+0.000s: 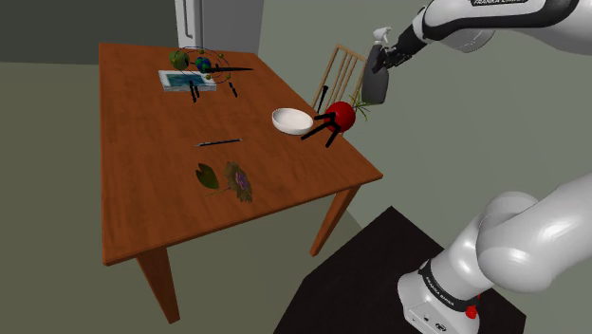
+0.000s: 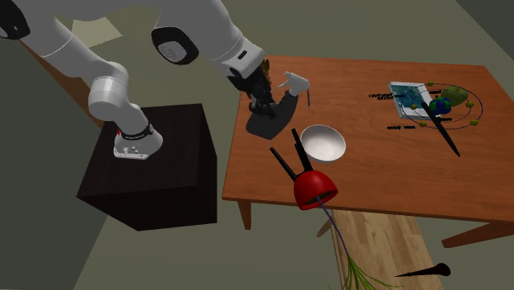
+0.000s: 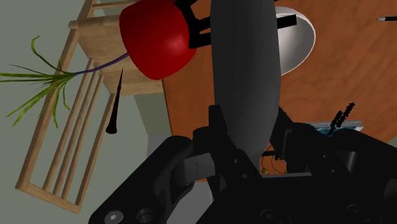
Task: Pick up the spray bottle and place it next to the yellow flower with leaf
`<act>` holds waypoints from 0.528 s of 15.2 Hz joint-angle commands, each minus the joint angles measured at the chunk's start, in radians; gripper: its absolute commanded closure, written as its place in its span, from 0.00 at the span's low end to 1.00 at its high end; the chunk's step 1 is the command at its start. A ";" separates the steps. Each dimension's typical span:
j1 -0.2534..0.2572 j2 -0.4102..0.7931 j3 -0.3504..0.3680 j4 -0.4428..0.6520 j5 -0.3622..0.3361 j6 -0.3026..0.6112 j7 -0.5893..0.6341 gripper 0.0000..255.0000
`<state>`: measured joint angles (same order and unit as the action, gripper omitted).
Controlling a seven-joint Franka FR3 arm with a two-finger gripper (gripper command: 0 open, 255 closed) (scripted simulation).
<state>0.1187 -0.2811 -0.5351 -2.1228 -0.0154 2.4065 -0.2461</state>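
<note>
Black gripper point(image 1: 383, 63) at the end of the white arm point(image 1: 493, 19), pinching the spray bottle point(image 1: 376, 87), which has a dark grey body w/ a pale trigger head on top. In the wrist view the fingers point(image 3: 219, 143) press on the body from both sides. The bottle hangs in the air, off the tabletop, over the corner of the wooden table point(image 1: 142, 190) at the shoulder view's right. Rest of the shoulder view, left to right: near the table's far edge, a blue-and-white book point(image 1: 176, 82) w/ a small model of balls on thin black rings and rods on it. Nearer the front edge, approx mid-table, the flower with leaf point(image 1: 231, 179) lies flat, drawn dull green & purple, well apart from the bottle. Btwn book and flower lies a thin dark pen point(image 1: 219, 142). Further right is a white bowl point(image 1: 292, 120). Just beside it, at the table's edge below the bottle, is a red dome point(image 1: 344, 115) w/ black sticks poking out. Behind that corner stands a pale wooden chair point(image 1: 338, 72). In the wrist view a thin stem runs from the dome to green grassy blades point(image 3: 38, 89) beside the chair. Bottom right, the black box stand point(image 1: 370, 275) sits on the floor.
</note>
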 commanded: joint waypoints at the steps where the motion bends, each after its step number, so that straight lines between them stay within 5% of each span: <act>1: 0.000 -0.003 0.004 0.022 -0.004 -0.026 0.006 1.00; 8: 0.002 -0.012 0.034 0.087 -0.020 -0.098 0.046 1.00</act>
<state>0.1182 -0.2950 -0.5131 -2.0469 -0.0311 2.3180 -0.2177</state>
